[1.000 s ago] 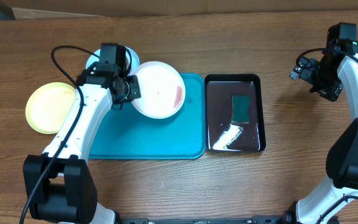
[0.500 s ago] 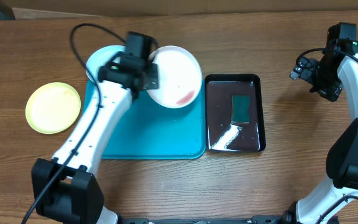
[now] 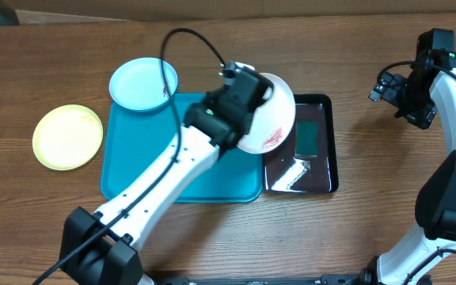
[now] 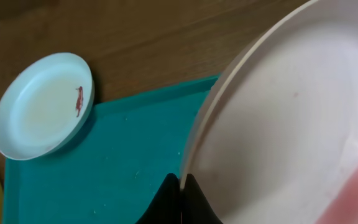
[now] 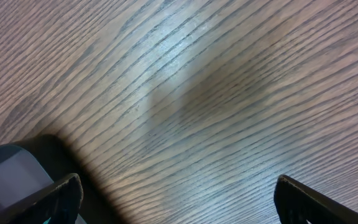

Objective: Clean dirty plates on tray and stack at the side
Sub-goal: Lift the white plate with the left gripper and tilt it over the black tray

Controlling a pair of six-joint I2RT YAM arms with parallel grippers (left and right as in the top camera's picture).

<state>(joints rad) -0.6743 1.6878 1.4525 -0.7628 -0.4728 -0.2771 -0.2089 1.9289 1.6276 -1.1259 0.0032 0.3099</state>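
Yel-grn plate on table, left of tray. Blue plate, red stain, straddles tray back-left corner. L gripper clenched on white plate rim, plate tilted over tray right edge. R gripper released, jaws wide, far right of tray.

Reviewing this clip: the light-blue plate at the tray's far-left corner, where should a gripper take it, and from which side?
Probably by its rim: the light-blue plate lies flat and shallow, so only the edge offers a pinch. Come from above at its far side, off the tray, where nothing crowds the rim.
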